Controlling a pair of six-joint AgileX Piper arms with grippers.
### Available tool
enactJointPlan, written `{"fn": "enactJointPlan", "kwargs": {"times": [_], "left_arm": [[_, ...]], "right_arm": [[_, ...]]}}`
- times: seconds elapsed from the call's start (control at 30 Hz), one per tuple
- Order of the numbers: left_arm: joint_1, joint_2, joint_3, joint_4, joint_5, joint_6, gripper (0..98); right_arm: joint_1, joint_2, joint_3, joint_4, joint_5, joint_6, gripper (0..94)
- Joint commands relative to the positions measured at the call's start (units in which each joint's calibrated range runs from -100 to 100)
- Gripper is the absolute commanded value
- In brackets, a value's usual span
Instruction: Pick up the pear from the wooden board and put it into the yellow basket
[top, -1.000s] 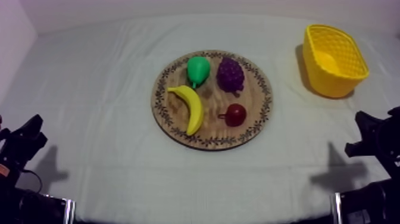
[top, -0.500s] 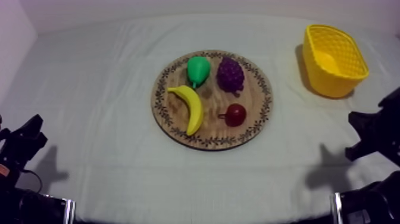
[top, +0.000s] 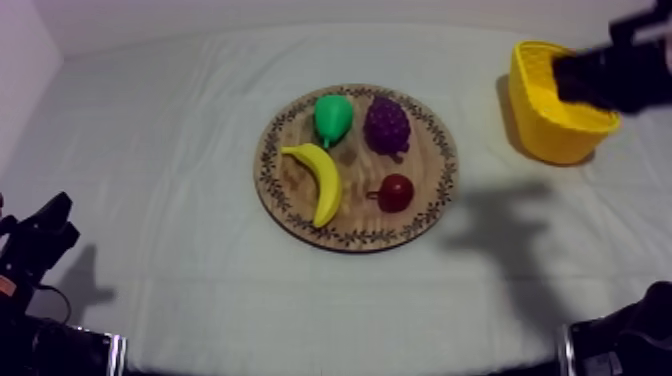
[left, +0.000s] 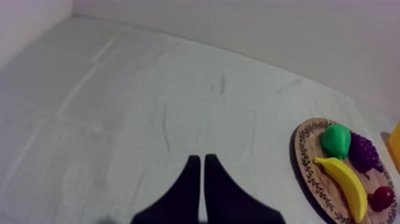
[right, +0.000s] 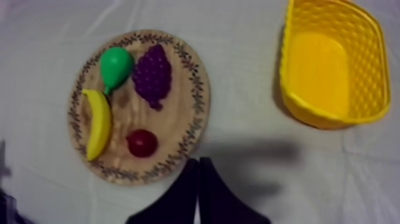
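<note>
Hovering above the cloth (right: 238, 36), the right gripper (right: 198, 159) has its fingers together on nothing. Ahead of their tips, the pear (right: 115, 64) lies untouched on the wooden board (right: 178, 122) to one side, the empty yellow basket (right: 364, 77) to the other. The left gripper (left: 199, 158) also has its fingers together. Grasp, carry and drop all remain.

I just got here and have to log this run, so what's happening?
Nothing is held yet. The pear lies on the board beside the banana, grapes and small red fruit; the basket is empty. The right gripper, shut on nothing, hangs high over the table by the basket. The left gripper, also shut, sits low at its side.
</note>
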Motion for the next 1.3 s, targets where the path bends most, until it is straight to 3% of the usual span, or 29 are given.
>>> {"fn": "enactJointPlan", "kwargs": {"times": [0.0,0.33,0.63,1.03,1.27], "left_arm": [[0.00,0.02,-0.02,0.01,0.00,0.01,0.1],[0.00,0.02,-0.02,0.01,0.00,0.02,0.1],[0.00,0.02,-0.02,0.01,0.00,0.02,0.1],[0.00,0.02,-0.02,0.01,0.00,0.02,0.1],[0.00,0.02,-0.02,0.01,0.00,0.02,0.1]], "right_arm": [[-1.08,17.16,-29.88,-0.82,6.77,-0.98,0.5],[-3.32,41.74,-59.27,-4.02,17.21,-3.57,0.5],[-3.63,57.39,-75.11,-7.22,19.88,-3.05,1.8],[-5.51,64.60,-78.59,-8.27,20.29,0.45,41.5],[-5.69,66.98,-78.59,-7.68,20.39,0.41,54.3]]}}
